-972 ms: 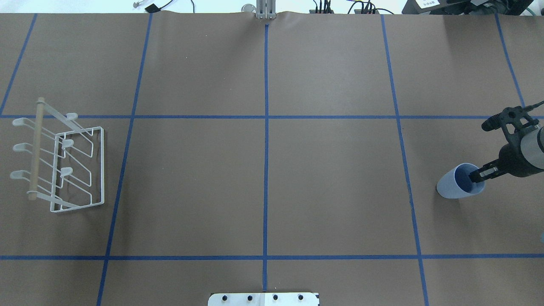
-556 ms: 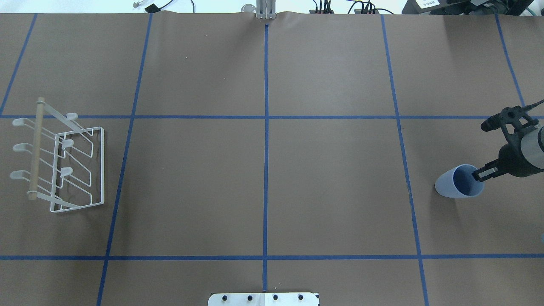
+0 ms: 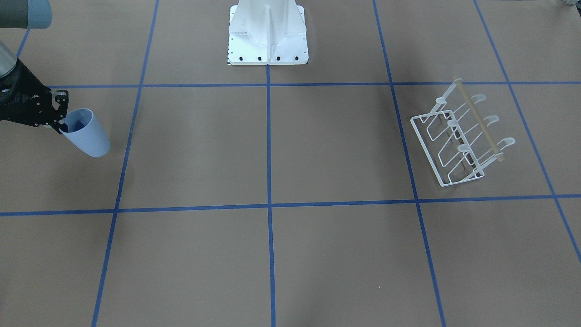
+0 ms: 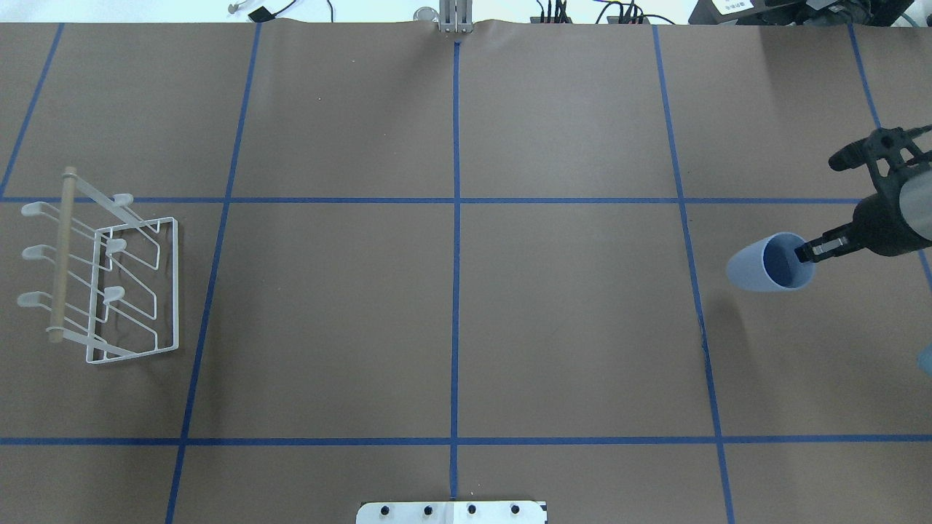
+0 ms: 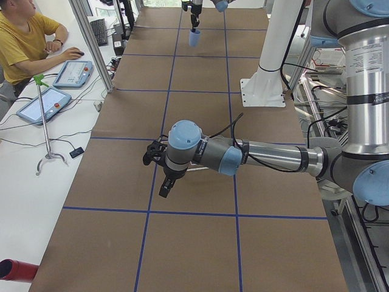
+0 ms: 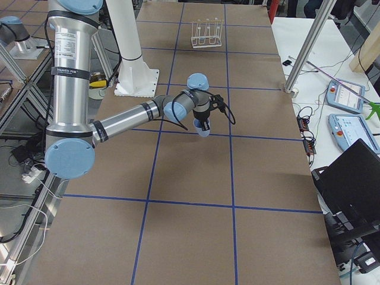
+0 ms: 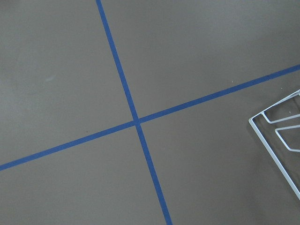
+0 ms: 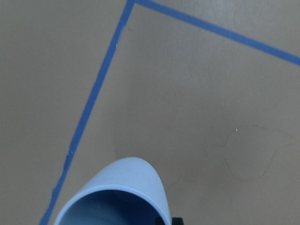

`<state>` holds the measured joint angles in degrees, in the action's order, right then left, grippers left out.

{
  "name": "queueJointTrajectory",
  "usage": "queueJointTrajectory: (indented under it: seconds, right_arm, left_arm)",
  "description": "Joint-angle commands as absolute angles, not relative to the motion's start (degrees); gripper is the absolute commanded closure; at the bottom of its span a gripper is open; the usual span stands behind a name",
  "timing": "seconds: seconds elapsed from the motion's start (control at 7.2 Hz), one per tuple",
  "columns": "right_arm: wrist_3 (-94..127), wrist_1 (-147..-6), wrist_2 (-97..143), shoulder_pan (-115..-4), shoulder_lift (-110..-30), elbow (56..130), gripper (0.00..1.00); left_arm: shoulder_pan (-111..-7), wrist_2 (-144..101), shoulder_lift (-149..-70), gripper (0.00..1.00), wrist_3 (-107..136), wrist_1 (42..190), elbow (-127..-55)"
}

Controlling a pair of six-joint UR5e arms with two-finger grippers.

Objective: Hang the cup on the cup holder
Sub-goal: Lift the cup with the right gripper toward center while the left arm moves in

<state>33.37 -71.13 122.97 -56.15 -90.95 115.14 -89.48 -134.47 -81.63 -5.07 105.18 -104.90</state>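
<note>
Right gripper (image 4: 805, 252): fingers narrow, pinched on the rim wall of the cup (image 4: 764, 266). One finger goes inside the mouth, the other lies outside it.

In the overhead view the cup sits at right of frame, about mid-height. It is tilted, mouth toward the gripper and base pointing to frame left. Its shadow falls apart from it, lower down on the table (image 4: 568, 306), so we take it as held off the surface.

In the front-facing view the same cup (image 3: 88, 136) is at the left edge, base slanting toward lower right, with the right gripper (image 3: 61, 123) at its rim.

The right wrist view shows only the cup's rim (image 8: 122, 197) at bottom centre, above brown cover and blue tape lines (image 8: 93, 93).

Left gripper (image 5: 164, 187): seen only in the left side view, high over the table near centre frame. We cannot tell how its fingers stand.

Cup holder (image 4: 176, 284): at far left of the overhead frame, upright on the table, wooden rod (image 4: 61, 255) on its left side. It is well apart from the cup. One wire corner (image 7: 276, 136) shows at the right edge of the left wrist view.
</note>
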Motion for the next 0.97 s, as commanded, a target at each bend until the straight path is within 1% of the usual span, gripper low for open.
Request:
queueJointTrajectory:
  seconds: [0.0, 0.14, 0.42, 0.56, 0.69, 0.83]
  right_arm:
    - [46.3, -65.1, 123.0, -56.5, -83.9, 113.5, 1.0]
    - [52.9, -56.0, 123.0, -56.4, -82.7, 111.6, 1.0]
    - [65.0, -36.6, 123.1, -54.8, -82.5, 108.6, 1.0]
    - [70.0, -26.8, 123.0, -53.5, -82.5, 106.5, 1.0]
    - [74.1, -19.1, 122.6, -52.3, -82.4, 105.6, 1.0]
    - [76.4, -14.5, 122.3, -50.8, -82.3, 105.5, 1.0]
  left_arm:
    - [-89.3, -134.6, -81.8, 0.02, -3.1, 114.8, -104.8]
    - [-87.5, -134.8, -84.7, 0.02, 1.6, 117.7, -105.4]
    - [-85.4, -142.9, -88.2, 0.02, 15.5, 124.2, -105.3]
    - [-83.3, -143.6, -88.8, 0.02, 25.4, 131.2, -105.3]
    - [-79.5, -143.5, -91.6, 0.02, 38.8, 137.6, -105.3]
    - [-76.0, -143.5, -94.9, 0.02, 50.8, 143.6, -105.3]
